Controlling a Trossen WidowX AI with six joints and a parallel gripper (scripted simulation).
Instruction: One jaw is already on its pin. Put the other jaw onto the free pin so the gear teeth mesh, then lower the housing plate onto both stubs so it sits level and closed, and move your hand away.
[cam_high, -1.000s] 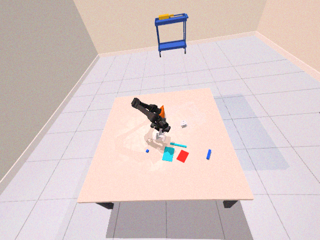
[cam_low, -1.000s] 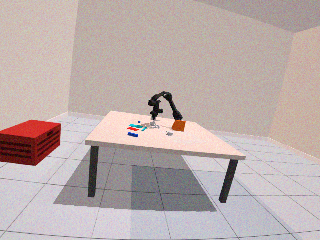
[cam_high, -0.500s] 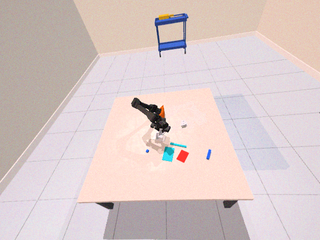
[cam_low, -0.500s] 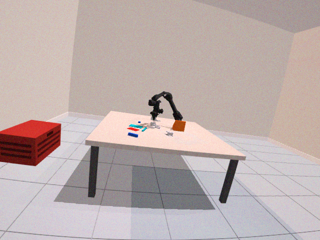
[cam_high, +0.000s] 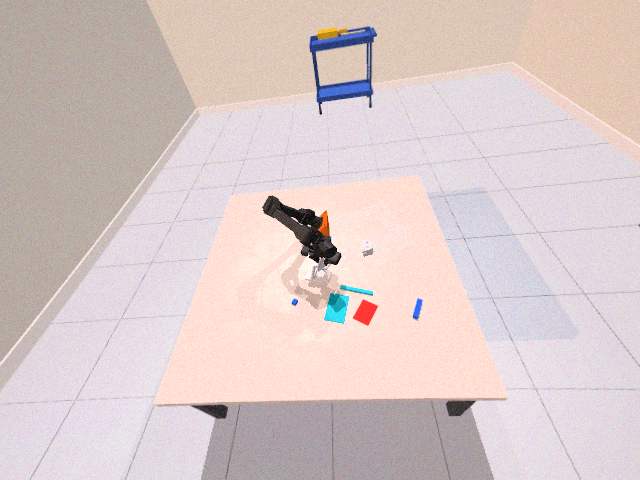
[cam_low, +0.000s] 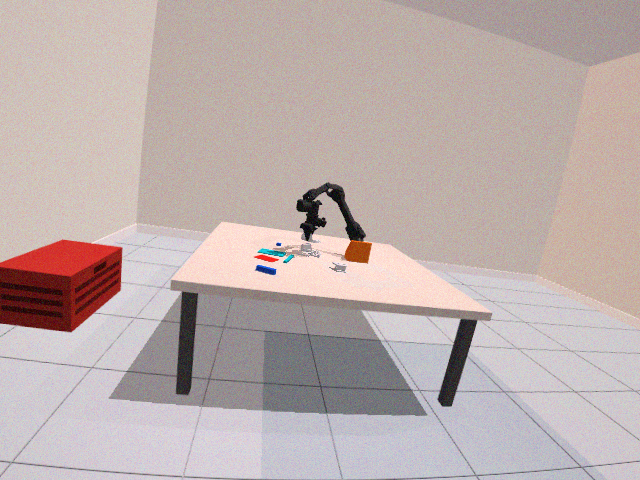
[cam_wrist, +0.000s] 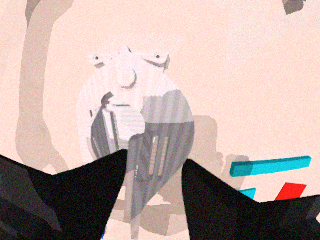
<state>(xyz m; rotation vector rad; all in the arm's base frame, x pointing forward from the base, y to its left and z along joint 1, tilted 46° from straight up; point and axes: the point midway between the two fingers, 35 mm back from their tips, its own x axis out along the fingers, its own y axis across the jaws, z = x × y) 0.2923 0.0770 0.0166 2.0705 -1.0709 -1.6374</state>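
My gripper (cam_high: 321, 262) (cam_low: 308, 239) (cam_wrist: 155, 160) points down over the white base assembly (cam_high: 312, 274) (cam_low: 307, 251). It is shut on a white part with a round boss and a long tapered end, which looks like the free jaw (cam_wrist: 172, 132). The tapered end runs down between the fingers in the wrist view. In the exterior view the held part is above the base. It covers much of the base in the wrist view, so the pins and the other jaw cannot be told clearly. A separate small white part (cam_high: 367, 249) (cam_low: 339, 267), possibly the housing plate, lies apart.
A cyan bar (cam_high: 356, 290) (cam_wrist: 272, 165), cyan sheet (cam_high: 336, 312), red sheet (cam_high: 365, 312) and blue bar (cam_high: 417, 308) (cam_low: 265, 269) lie on the table. A small blue cube (cam_high: 294, 301) is near the base. An orange block (cam_high: 324, 223) (cam_low: 358, 251) stands by the arm.
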